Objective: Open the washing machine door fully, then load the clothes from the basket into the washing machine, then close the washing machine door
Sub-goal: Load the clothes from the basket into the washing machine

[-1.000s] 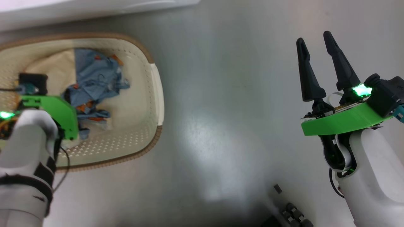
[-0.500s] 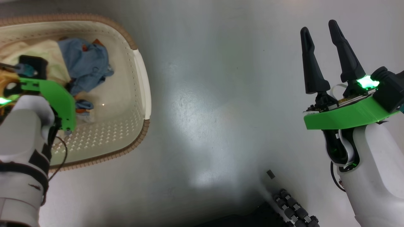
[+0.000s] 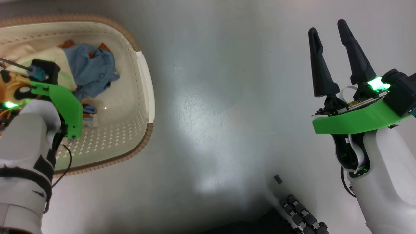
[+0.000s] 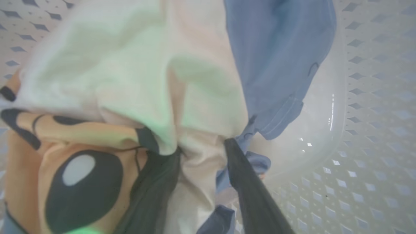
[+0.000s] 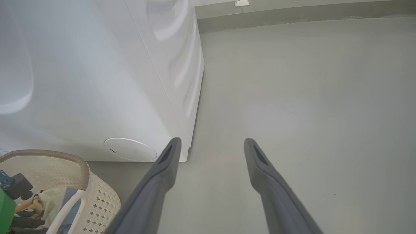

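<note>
Shifting since half a second ago: the left arm's green wrist plate (image 3: pixel 65 104) is sitting slightly further right and lower over the basket (image 3: pixel 143 143). The orange-and-black figure on the cream piece (image 4: pixel 130 74) is now showing beside it. The light-blue fabric (image 3: pixel 92 68) is sitting a little further right and lower. The basket, the floor (image 3: pixel 227 97) and the right gripper (image 3: pixel 327 27) are keeping their places.

The left gripper (image 4: pixel 202 146) is reaching down into the basket. Its two dark fingers are pinching a bunched fold of the clothes, with cream cloth gathering between them and blue fabric brushing the right finger. The cartoon figure is lying to the left of the fingers, and the blue piece is trailing toward the basket's perforated wall.

The basket is resting on the floor, its long axis running across the head view. Its rounded end, with the white handle (image 3: pixel 148 87), is pointing toward the open floor. The clothes are lying away from that handle end.

The right gripper is hovering over bare floor, well apart from the basket, fingers spread and gripping nothing.

The washing machine (image 5: pixel 97 81) is standing just behind the basket. A round cover (image 5: pixel 130 149) is showing low on its front, near the corner.
</note>
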Motion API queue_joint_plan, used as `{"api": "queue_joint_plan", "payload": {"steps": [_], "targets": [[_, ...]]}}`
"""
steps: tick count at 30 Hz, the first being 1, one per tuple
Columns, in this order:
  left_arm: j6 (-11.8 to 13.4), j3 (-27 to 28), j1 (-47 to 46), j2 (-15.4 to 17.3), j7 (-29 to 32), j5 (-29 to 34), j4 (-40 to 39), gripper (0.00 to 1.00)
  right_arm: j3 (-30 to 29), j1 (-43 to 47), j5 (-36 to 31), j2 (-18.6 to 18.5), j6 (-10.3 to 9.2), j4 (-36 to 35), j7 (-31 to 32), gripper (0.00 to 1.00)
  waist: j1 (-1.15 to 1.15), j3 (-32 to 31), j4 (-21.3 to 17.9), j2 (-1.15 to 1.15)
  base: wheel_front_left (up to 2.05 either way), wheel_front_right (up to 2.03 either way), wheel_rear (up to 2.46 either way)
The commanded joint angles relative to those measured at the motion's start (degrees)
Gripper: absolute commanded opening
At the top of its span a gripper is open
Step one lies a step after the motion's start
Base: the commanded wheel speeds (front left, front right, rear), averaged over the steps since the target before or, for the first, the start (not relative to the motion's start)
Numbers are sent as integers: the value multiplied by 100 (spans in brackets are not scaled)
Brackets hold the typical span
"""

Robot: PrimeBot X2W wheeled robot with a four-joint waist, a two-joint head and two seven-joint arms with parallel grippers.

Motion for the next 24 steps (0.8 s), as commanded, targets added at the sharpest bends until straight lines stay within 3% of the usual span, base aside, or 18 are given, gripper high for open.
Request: {"api": "queue_joint_plan", "payload": {"steps": [1, 12, 24], "targets": [[46, 53, 121, 186, -150, 55, -22, 0, 62, 198, -87, -39, 43, -125, -46, 100, 0, 4, 2, 0, 0, 0, 0], [-17, 53, 203, -32, -678, -105, -21, 0, 112, 168, -91, 3, 43, -38, -46, 100, 0, -333, 72, 0, 0, 0, 0], [-244, 210, 882, -471, -1971, -538, -29, 0, 198, 347, 2, -67, 43, 248, -46, 100, 0, -1581, 297, 0, 0, 0, 0]]}}
